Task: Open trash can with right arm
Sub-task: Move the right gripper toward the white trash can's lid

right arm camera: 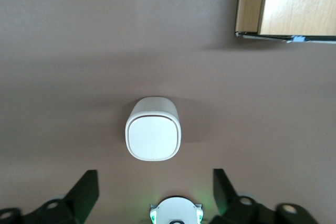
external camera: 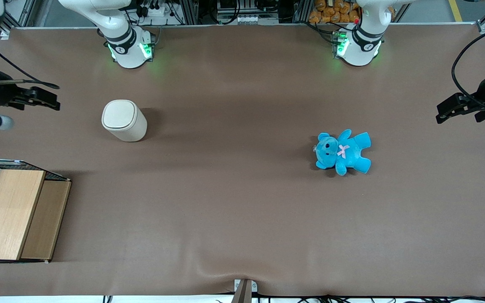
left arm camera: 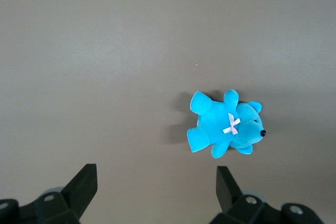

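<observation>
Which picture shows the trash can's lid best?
The right wrist view: the open gripper hangs above the table, looking straight down on the trash can, so its closed lid fills the middle. The front view shows it smaller and slanted. The left wrist view misses it.

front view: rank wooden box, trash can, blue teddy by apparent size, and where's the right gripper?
1. wooden box, clearly largest.
2-3. blue teddy and trash can, too close to rank.
Right gripper, open, at the working arm's table edge, well clear of the can.
</observation>
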